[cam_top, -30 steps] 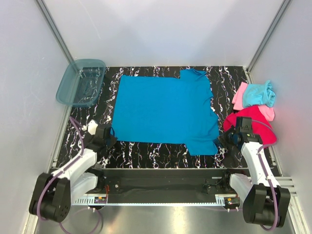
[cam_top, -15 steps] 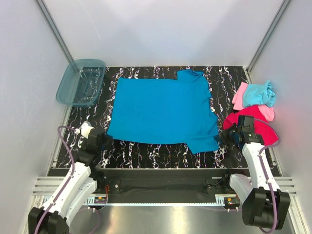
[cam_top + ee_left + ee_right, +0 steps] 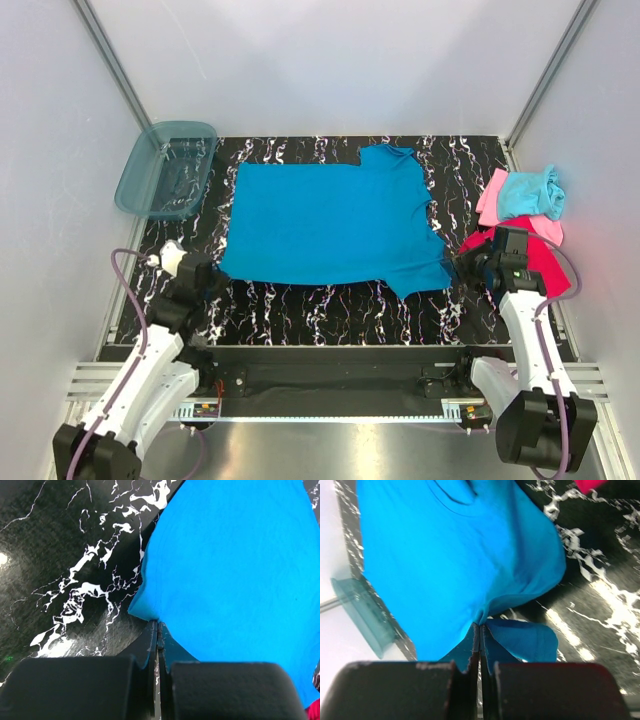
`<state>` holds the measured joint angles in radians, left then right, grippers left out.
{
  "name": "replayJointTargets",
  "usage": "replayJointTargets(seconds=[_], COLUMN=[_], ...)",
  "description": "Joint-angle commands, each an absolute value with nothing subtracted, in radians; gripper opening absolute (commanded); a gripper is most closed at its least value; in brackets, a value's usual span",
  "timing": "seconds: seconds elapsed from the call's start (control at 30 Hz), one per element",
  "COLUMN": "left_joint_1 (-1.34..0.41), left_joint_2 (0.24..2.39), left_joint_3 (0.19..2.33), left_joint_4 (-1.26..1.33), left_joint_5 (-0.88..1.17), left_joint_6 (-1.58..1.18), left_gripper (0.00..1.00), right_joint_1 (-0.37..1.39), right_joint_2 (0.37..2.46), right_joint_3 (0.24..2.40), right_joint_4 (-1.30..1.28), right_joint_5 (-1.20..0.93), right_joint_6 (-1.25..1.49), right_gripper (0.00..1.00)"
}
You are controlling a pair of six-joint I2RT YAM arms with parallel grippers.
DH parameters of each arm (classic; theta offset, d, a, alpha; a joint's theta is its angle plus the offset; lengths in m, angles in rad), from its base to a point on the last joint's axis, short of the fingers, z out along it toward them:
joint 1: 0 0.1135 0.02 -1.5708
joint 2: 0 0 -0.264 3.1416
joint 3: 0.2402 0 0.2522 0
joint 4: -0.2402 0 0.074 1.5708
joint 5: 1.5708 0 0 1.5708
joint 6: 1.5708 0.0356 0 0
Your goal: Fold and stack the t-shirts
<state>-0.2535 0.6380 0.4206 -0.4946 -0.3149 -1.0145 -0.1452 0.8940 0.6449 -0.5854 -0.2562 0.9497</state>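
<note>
Grips blue t-shirt (image 3: 330,220) at both near corners: w/ left gripper (image 3: 210,275) pinched closed on near-left hem corner, w/ right gripper (image 3: 462,268) pinched closed on near-right corner by sleeve. Lies flat mid-table (image 3: 300,305), long axis L-R, hem twd left edge, collar twd right edge. Extends away from both grippers twd far edge; prob. calls for lifting near edge over to far edge. Leaves magenta-red tee (image 3: 540,255), pink tee (image 3: 492,195), aqua tee (image 3: 530,190) heaped at right edge.

Blue tee (image 3: 330,220) spread flat, other tees (image 3: 528,205) piled right
</note>
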Motion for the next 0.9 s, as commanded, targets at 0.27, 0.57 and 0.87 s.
replayJointTargets(seconds=[0.27,0.57,0.87], left_joint_1=[-0.253,-0.258,-0.264], left_joint_2=[0.805,0.98,1.135], left_joint_3=[0.577,0.632,0.753], left_joint_4=[-0.446,-0.381,-0.341], left_joint_5=[-0.383,-0.429,-0.497], left_joint_6=[-1.005,-1.028,-1.023], left_gripper=[0.0,0.0,0.0], right_joint_1=[-0.152,-0.152,-0.152], right_joint_2=[0.985,1.109,1.212], right_joint_3=[0.73,0.761,0.79], right_joint_4=[-0.388,-0.29,-0.221], right_joint_5=[-0.25,-0.225,-0.209], right_joint_6=[1.025,1.026,1.028], right_gripper=[0.0,0.0,0.0])
